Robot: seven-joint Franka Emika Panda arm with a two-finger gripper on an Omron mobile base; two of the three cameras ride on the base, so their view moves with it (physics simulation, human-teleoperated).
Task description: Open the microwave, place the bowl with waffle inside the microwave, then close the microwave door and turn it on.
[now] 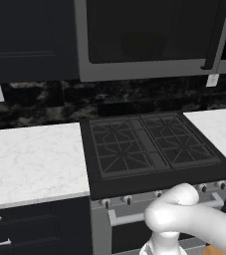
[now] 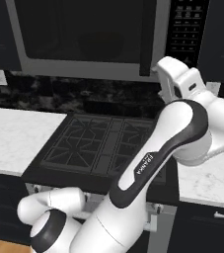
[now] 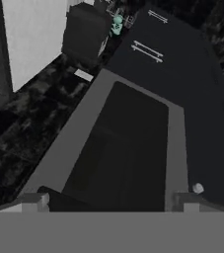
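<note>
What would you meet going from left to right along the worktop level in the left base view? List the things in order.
White marble counter → black stove with its burner grates → second stretch of white marble counter.

The microwave [image 1: 149, 40] hangs shut above the stove [image 1: 152, 144] — marble counter [image 1: 32, 162] to its left.
</note>
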